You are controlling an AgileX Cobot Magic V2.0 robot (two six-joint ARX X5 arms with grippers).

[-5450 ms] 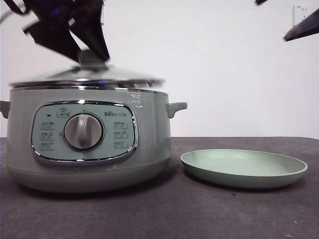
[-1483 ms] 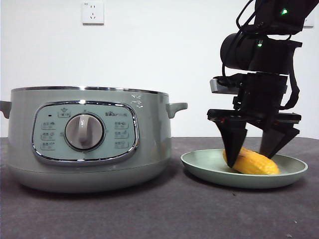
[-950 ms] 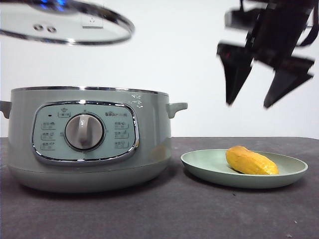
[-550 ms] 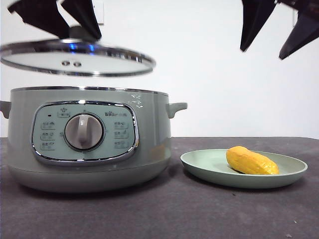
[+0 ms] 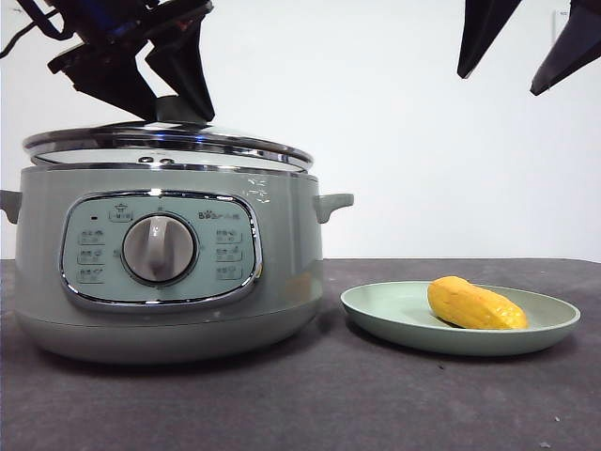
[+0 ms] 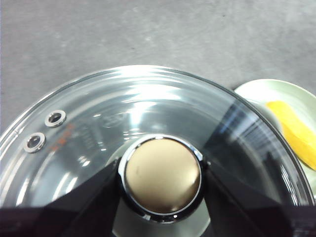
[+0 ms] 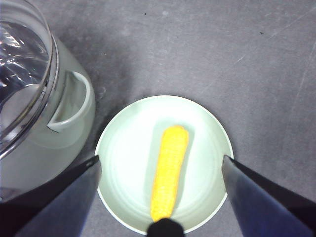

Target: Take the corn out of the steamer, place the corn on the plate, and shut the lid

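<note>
The corn (image 5: 476, 303) lies on the pale green plate (image 5: 394, 315), right of the steamer (image 5: 160, 263). The glass lid (image 5: 169, 146) is down at the steamer's rim, slightly tilted, its right edge lowest. My left gripper (image 5: 174, 103) is shut on the lid's knob (image 6: 162, 173), one jaw on each side. My right gripper (image 5: 500, 83) is open and empty, high above the plate. In the right wrist view the corn (image 7: 169, 168) lies along the plate (image 7: 128, 148) between the spread jaws of the right gripper (image 7: 160, 160). The left wrist view shows the lid (image 6: 123, 108) and part of the corn (image 6: 296, 131).
The steamer has a small side handle (image 5: 333, 202) that points toward the plate, with a narrow gap between pot and plate. Dark grey tabletop (image 5: 310, 404) lies in front. A white wall stands behind.
The left gripper has lowered the lid from above the pot down to the steamer's rim. The right gripper stays high and open. The corn and the plate have not moved.
</note>
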